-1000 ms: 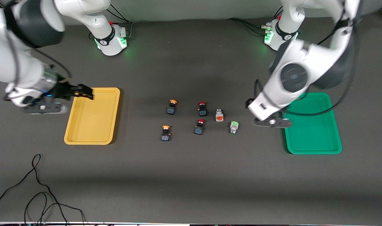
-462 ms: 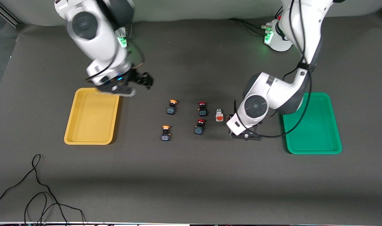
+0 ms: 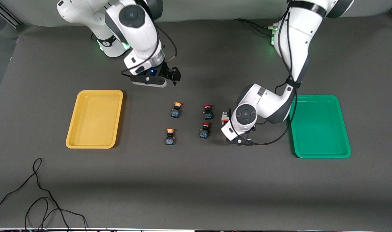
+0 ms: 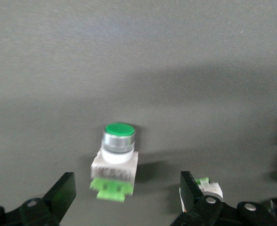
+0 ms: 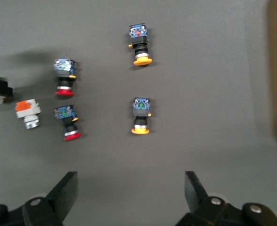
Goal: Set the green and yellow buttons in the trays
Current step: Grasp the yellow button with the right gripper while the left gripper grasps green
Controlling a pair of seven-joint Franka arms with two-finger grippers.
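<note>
We see the left gripper (image 4: 124,200) low over the green-capped white button (image 4: 117,157), its fingers (image 4: 63,193) spread wide with the button between them, not touching it. In the front view the left arm's wrist covers that button; the orange-marked white button (image 3: 224,118) shows just beside the wrist, partly hidden.

The right gripper (image 5: 129,193) hangs above bare table toward the robots' bases from the cluster, its fingers (image 5: 68,188) spread and holding nothing.

We count two yellow-capped buttons on dark bodies: one (image 3: 176,109) farther from the front camera, one (image 3: 170,136) nearer. Two red-capped buttons (image 3: 207,111) lie between them and the white pair, the second (image 3: 205,130) nearer the camera. All lie on the mat, apart from each other.

The yellow tray (image 3: 74,129) sits toward the right arm's end of the table, the green tray (image 3: 318,156) toward the left arm's end. We see no button in either. A loose black cable (image 3: 38,199) lies on the mat near the front camera.
</note>
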